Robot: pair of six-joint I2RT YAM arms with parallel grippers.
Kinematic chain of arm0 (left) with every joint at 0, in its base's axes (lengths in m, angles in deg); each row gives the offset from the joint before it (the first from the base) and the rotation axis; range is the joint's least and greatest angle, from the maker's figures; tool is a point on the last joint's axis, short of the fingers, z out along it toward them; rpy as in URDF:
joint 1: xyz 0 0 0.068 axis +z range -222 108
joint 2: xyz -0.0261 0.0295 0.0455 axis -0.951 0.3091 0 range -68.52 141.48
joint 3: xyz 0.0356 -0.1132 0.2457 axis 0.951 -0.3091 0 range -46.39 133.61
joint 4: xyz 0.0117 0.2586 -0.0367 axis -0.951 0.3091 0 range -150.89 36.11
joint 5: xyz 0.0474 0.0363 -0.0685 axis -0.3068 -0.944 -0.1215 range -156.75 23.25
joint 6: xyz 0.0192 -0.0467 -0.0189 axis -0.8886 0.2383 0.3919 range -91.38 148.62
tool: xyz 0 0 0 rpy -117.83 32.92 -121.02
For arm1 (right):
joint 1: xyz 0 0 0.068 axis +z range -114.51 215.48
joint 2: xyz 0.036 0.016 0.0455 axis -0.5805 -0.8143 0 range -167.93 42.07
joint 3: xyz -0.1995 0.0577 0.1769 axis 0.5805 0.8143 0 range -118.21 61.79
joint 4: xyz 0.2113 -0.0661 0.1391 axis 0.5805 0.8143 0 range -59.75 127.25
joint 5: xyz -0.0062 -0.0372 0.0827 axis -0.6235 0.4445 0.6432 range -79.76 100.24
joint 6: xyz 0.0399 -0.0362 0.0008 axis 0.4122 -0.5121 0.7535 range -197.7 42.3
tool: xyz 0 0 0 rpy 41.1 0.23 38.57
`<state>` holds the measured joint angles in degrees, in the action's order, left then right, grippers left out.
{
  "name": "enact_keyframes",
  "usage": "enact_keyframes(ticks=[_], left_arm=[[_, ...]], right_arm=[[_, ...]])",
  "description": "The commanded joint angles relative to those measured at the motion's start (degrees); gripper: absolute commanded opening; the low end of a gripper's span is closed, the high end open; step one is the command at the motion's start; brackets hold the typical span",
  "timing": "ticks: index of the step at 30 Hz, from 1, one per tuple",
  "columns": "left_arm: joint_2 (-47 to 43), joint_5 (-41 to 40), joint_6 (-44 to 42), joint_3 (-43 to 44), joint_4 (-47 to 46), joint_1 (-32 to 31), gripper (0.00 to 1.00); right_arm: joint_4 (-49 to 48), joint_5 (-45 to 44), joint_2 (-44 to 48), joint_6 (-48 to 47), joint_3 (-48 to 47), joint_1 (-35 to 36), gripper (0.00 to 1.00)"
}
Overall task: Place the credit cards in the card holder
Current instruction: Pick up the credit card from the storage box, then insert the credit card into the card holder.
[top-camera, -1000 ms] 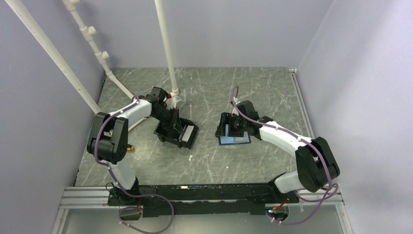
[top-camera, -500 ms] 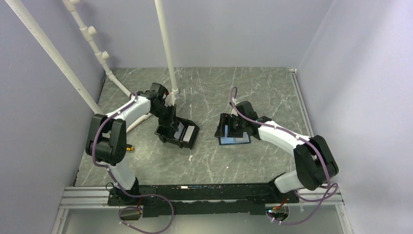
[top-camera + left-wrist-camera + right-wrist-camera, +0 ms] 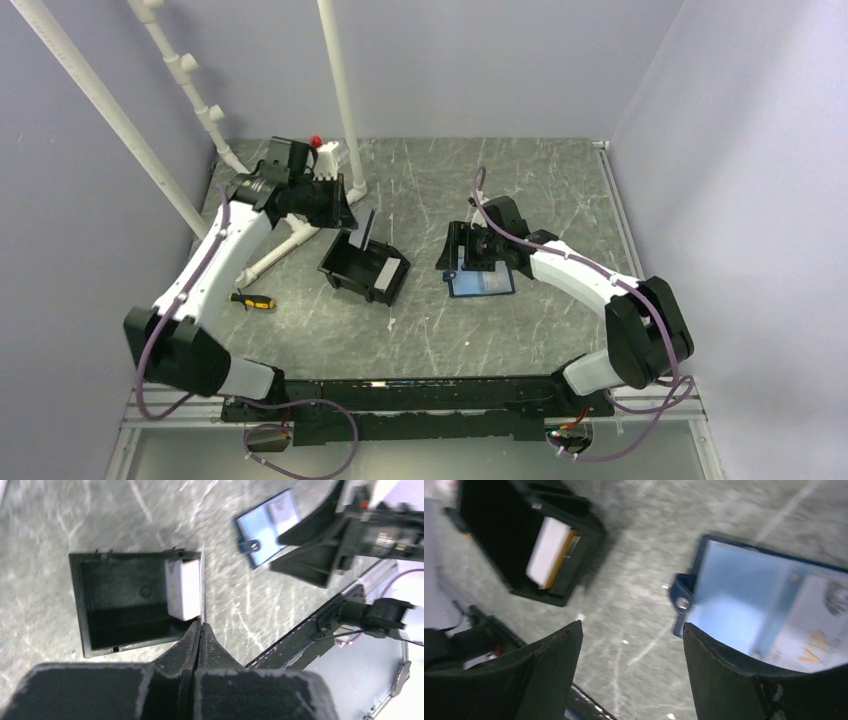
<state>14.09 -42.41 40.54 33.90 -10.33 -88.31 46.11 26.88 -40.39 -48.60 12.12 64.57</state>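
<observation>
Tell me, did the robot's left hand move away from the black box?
Yes. The left gripper was down inside the black bin. It has since lifted out and pulled back toward the white pole, pinching a pale card.

Your top view is evenly, softly lit and sharp, with faint shadows beside the black bin [image 3: 345, 268]. Both wrist views smear with motion blur; the table [image 3: 40, 540] gleams pale, and the card holder [image 3: 734, 595] looks hazy.

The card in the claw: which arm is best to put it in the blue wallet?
Right, probably, after a handover. The left claw is shut on a pale card by the black bin. The right claw is open and empty beside the open card holder.
</observation>
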Motion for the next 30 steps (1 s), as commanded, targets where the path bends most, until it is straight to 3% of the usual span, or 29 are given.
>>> enact_keyframes(ticks=[1, 3, 6, 8, 12, 25, 26, 30], left_arm=[[-7.9, 12.4, 8.3, -4.9, -16.3, -0.2, 0.0], [-11.5, 16.8, 16.6, -11.4, -35.2, -0.3, 0.0], [-14.8, 16.9, 29.8, -20.4, -57.5, -0.7, 0.0], [-15.1, 16.5, 34.9, -24.2, -68.0, -1.2, 0.0], [-13.6, 15.6, 41.1, -28.0, -80.1, -2.9, 0.0], [-8.8, 14.2, 44.7, -30.0, -87.9, -9.2, 0.0], [-8.4, 14.3, 45.1, -30.1, -88.4, -9.3, 0.0], [-6.5, 15.1, 46.0, -30.3, -89.4, -10.3, 0.0]], right_arm=[[-14.1, 15.3, 4.6, 6.1, -2.3, 0.3, 0.77], [-24.3, 20.0, 6.5, 13.2, -1.3, 0.1, 0.77], [-39.3, 21.9, 9.1, 25.4, 2.1, -1.0, 0.77], [-49.1, 21.6, 10.4, 32.6, 5.5, -2.5, 0.77], [-61.3, 22.1, 8.6, 42.0, 7.8, -4.3, 0.73], [-70.9, 21.1, 6.5, 46.5, 9.2, -5.4, 0.49], [-71.6, 21.1, 6.5, 47.2, 9.6, -5.7, 0.46], [-72.5, 23.4, 6.9, 48.3, 11.4, -8.2, 0.17]])
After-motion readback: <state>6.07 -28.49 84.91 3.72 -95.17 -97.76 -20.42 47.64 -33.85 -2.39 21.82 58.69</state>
